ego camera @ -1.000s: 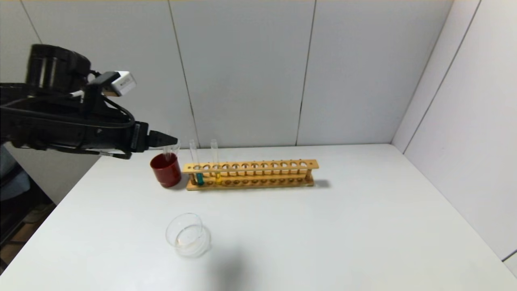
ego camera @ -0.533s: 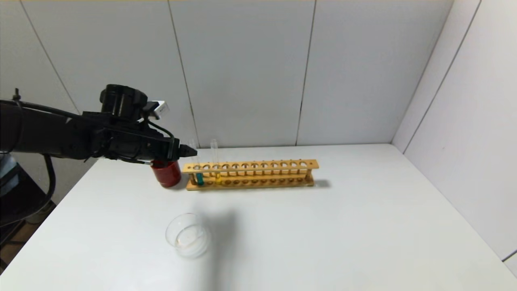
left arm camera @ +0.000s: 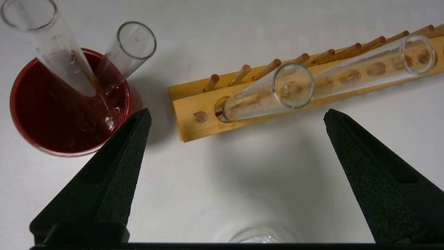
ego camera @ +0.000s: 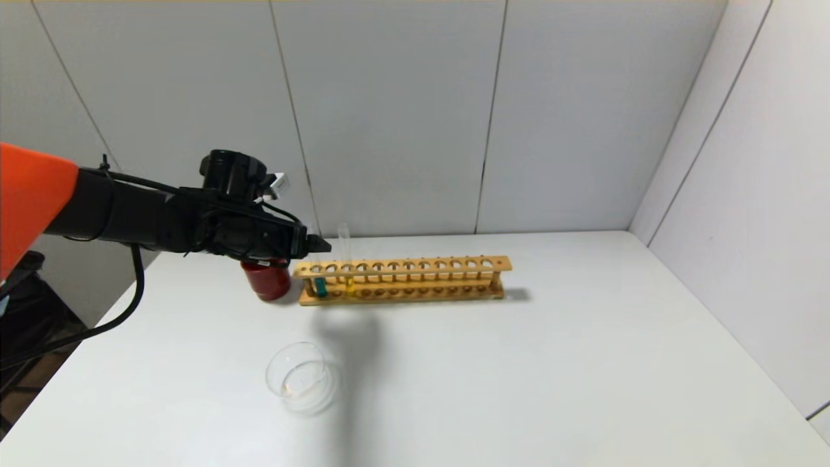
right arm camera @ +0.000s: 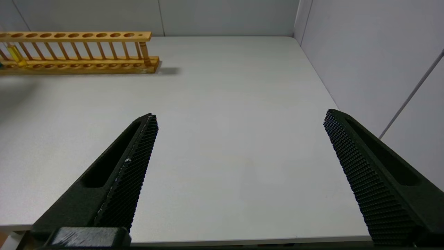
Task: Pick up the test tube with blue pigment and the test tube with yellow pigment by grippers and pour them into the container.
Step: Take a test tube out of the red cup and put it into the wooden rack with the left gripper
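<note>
Two slender clear glass tubes are standing at the near end of the long wooden rack (ego camera: 402,280) — the test tube with blue pigment (ego camera: 320,285) in the end hole and the test tube with yellow pigment (ego camera: 349,284) two holes along, with an empty hole between them, each showing its colour only at the round bottom. Upright in the rack, their open mouths are offering the upper glass to a grasp from above or from the side.

The left gripper (left arm camera: 236,118) is hovering just above that end of the rack, jaws spread wide and gripping nothing. In the left wrist view the mouth of the blue tube is lying between the two black fingers (left arm camera: 114,166) and a little ahead of their tips, while the yellow tube's mouth is sitting ahead of the far jaw. The dark red opaque cup (left arm camera: 67,104), holding two colourless tubes, is lying just outside the other jaw, close enough to be clipped if the fingers drift.

Behind the jaws, the shallow round clear glass container (ego camera: 301,378) is waiting on the white table (ego camera: 551,363), well apart from the rack — empty, by the look of it, so pouring has not yet begun.

The right gripper (right arm camera: 239,118) is parked off to the side over bare table, jaws likewise spread and empty.
</note>
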You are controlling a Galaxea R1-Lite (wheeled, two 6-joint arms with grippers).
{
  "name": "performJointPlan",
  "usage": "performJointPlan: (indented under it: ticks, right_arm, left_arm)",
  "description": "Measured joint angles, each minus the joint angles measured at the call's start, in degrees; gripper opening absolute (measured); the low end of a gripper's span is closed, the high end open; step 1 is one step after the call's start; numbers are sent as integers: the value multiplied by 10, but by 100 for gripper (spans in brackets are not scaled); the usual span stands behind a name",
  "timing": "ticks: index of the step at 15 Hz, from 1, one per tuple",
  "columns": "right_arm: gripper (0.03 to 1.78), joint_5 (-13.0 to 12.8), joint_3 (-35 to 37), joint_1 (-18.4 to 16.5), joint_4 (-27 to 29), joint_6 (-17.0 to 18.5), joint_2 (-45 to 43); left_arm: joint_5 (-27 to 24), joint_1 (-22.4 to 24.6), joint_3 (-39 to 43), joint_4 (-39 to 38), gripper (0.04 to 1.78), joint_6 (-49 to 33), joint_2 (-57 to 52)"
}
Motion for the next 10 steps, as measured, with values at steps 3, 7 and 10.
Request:
performJointPlan:
  ticks: [3,7,10]
  right_arm:
    - [175,0,0,0,0,0,0]
    - [175,0,0,0,0,0,0]
    - [175,0,0,0,0,0,0]
  left_arm:
    - [0,0,-19,-1,175,-5,20]
    - [0,0,-47,-3,175,-17,44]
    - [0,0,-62,-2,175,-19,60]
